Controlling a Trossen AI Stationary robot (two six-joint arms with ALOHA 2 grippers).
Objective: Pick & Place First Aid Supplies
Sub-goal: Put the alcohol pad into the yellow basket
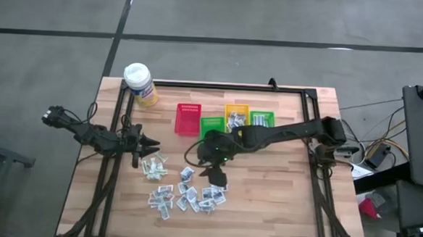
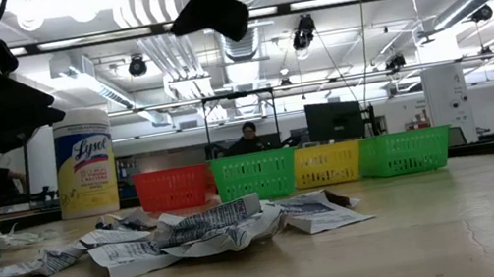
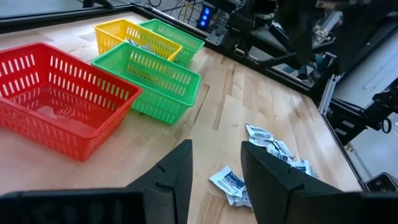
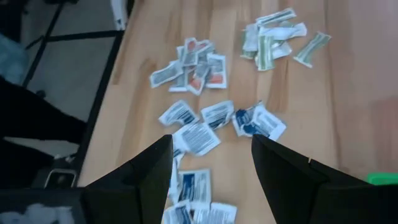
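A: Where's the right tool [image 1: 218,178]?
B: Reached across, poised above the first aid supplies [image 1: 186,195] scattered on the tabletop [image 1: 280,202], fingers half open, empty.
A: And the left tool [image 1: 151,143]?
B: Stretched low beside them, fingers apart, holding nothing.

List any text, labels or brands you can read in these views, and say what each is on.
"Lysol": on the label of the yellow bottle with a white cap, standing at the table's far left corner beside the red bin.
Print on the first aid packets: dark lines of text, too small and blurred to read in every view.
Nothing else is legible.
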